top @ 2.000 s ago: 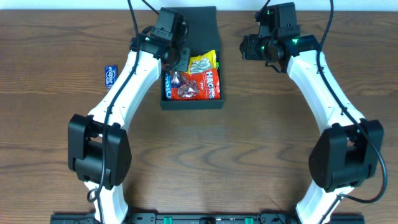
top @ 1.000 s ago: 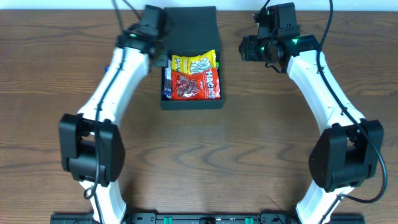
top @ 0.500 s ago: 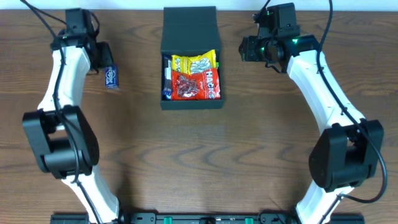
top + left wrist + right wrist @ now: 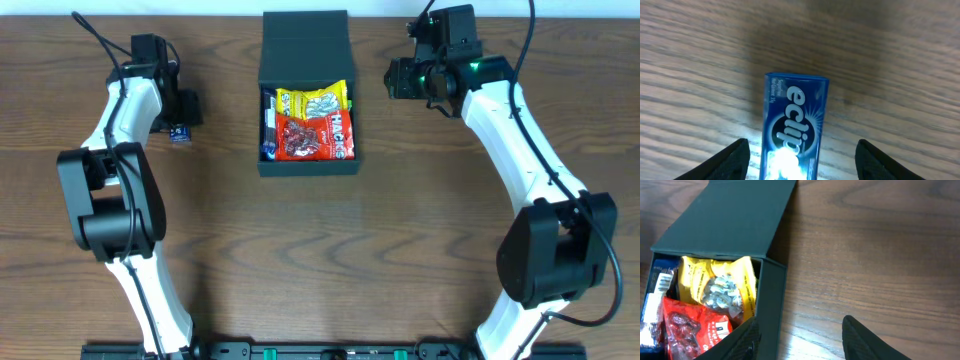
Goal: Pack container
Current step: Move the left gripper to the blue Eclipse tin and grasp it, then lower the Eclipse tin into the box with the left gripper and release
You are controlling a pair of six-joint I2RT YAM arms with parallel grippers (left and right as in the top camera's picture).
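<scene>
Cardboard is my guess for the container [image 4: 308,166], which sits at the far middle of the table [image 4: 400,250], its flap lid [image 4: 304,42] thrown back flat. A yellow packet [image 4: 312,100] and a red packet [image 4: 314,136] are already inside, with something blue and white [image 4: 657,287] tucked along its left wall. Expect it to be light and stiff, matte enough to grip, but likely to skate if you nudge it. When you come to shut it, take the lid by its free far edge rather than near the hinge. Your left gripper [image 4: 802,159] hangs over a blue Eclipse gum pack [image 4: 796,112] lying flat on the table well to the left of the container. Its jaws are spread, with a fingertip either side of the pack and neither touching it that I can see. That pack looks light, rigid and glossy, so probably slippery: pinch it across its narrow width near mid-length, square to the long sides, and close gently. Your right gripper [image 4: 804,341] hovers off to the right of the container, apart from it, jaws parted and holding nothing. The room left in the box seems tight, so plan to lay the pack flat on top.
</scene>
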